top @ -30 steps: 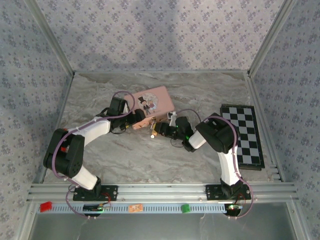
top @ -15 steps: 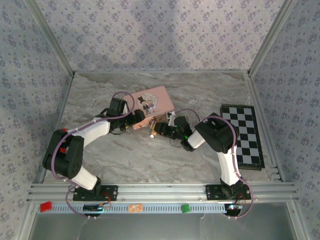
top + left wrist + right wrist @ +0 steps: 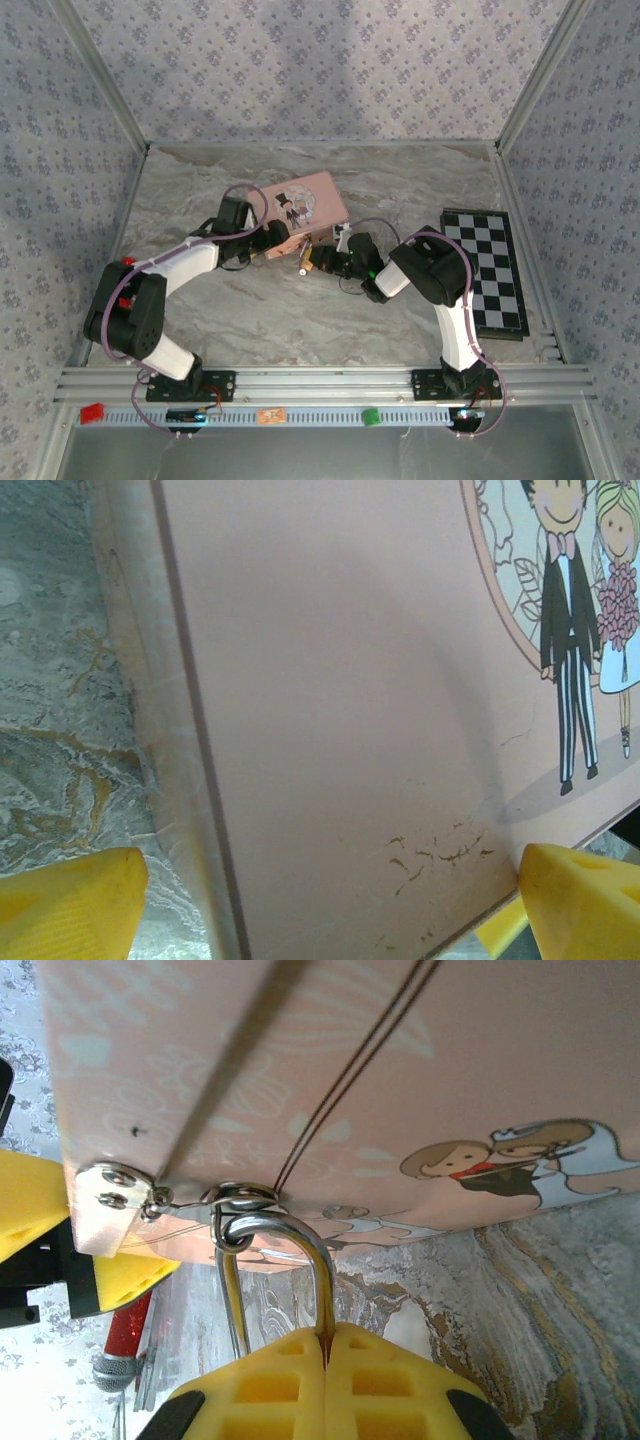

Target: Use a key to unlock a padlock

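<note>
Right gripper (image 3: 325,1355) pinches one padlock (image 3: 322,1270), left gripper (image 3: 328,900) clamps one pink tin (image 3: 350,680); grey marbled table (image 3: 260,310), flower-patterned walls (image 3: 320,60)

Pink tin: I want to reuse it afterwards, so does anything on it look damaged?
Slightly. The pink tin has small brownish scratches on its lid near the lower corner in the left wrist view, and a fine hairline mark beside the cartoon couple. No dents show.

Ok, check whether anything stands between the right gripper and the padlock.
Nothing visible does. The right gripper is closed on the padlock, whose silver shackle rises straight from between the fingers and hooks through the hasp ring on the pink tin. The lock's body is hidden.
</note>
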You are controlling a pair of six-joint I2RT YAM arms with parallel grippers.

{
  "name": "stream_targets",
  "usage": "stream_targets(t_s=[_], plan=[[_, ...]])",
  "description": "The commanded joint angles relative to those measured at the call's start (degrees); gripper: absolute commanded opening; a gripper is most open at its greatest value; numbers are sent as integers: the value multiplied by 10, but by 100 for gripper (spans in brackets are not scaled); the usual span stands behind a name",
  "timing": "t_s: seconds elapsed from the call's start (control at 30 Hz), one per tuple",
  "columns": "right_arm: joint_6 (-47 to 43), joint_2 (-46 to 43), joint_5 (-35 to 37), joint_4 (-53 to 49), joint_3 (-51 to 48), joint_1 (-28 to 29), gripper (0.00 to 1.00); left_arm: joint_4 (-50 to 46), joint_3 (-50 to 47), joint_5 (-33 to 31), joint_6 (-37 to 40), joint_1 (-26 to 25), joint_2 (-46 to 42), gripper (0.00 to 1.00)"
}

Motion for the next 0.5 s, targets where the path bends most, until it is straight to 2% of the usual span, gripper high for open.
stream_targets(t_s=[0.0, 0.47], plan=[[10, -8, 20, 5, 5, 5, 2, -2, -10, -2, -4, 9, -18, 95], [73, -33, 74, 56, -19, 15, 0, 10, -18, 9, -6, 20, -17, 96]])
